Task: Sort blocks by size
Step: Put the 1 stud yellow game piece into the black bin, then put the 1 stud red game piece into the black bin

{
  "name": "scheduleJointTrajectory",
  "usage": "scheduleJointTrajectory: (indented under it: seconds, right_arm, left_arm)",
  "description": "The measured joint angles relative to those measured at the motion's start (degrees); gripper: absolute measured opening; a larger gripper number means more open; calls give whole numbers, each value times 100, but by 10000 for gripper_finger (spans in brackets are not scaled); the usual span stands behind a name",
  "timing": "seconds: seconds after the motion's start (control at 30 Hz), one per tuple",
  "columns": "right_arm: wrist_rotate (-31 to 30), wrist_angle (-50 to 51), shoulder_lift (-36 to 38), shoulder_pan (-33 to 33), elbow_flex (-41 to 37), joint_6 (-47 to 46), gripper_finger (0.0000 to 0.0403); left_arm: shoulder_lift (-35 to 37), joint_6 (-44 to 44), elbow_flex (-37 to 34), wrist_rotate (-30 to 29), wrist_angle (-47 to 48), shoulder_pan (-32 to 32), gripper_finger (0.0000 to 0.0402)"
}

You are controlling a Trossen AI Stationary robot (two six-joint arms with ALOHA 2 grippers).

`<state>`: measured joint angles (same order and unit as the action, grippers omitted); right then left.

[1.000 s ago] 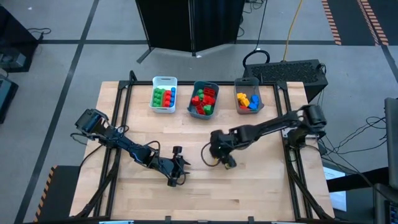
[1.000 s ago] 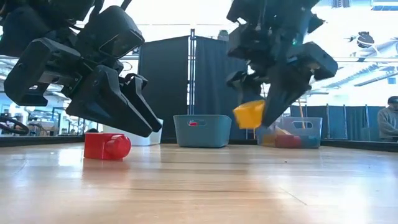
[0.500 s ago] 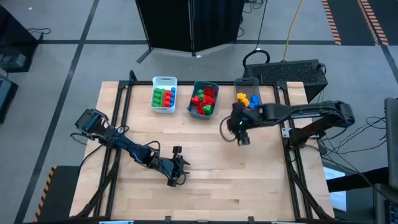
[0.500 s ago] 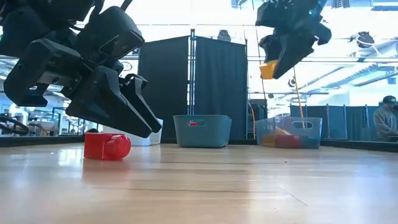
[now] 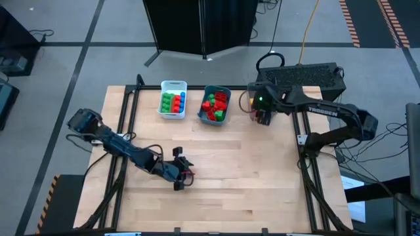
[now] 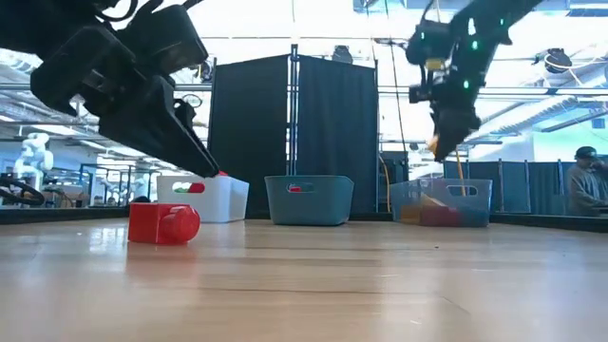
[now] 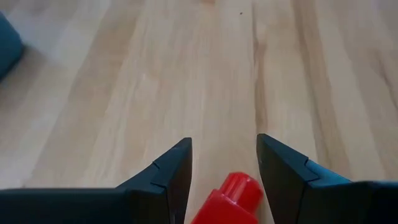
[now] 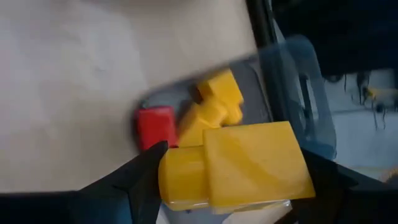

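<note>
Right tool (image 5: 264,113) has carried its yellow block (image 8: 239,165) over the grey bin (image 5: 252,88).

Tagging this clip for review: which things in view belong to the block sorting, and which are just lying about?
Part of the job:
red block on the table
yellow block between the right gripper's fingers
sorted blocks
white bin, teal bin, grey bin
left gripper

Lying about:
black case
yellow cable

Only readable bit: white "TROSSEN" lettering along the dark forearm of the right arm (image 5: 326,112) in the high view.
</note>
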<state>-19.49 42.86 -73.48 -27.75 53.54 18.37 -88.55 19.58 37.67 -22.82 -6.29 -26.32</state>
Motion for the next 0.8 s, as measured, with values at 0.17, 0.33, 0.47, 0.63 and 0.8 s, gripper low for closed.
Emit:
scheduleJointTrajectory:
  seconds: [0.17, 0.33, 0.47, 0.63, 0.8]
  right_arm:
    - [266, -682, -1, -880, -353, 321, 263]
    - [930, -1300, -2, -1518, -497, 325, 263]
    - [937, -1600, -17, -1809, -507, 6, 278]
    - [938, -1760, -19, -1958, -507, -280, 297]
    - [855, -1831, -19, -1993, -507, -522, 307]
  left_arm:
    - [236, -38, 0, -136, 126, -58, 160]
    - [253, -36, 0, -191, 137, -70, 160]
    - [253, -36, 0, -193, 145, -70, 160]
    - [237, 186, 0, -13, 431, -70, 160]
    - [155, 563, -2, 514, 911, -93, 160]
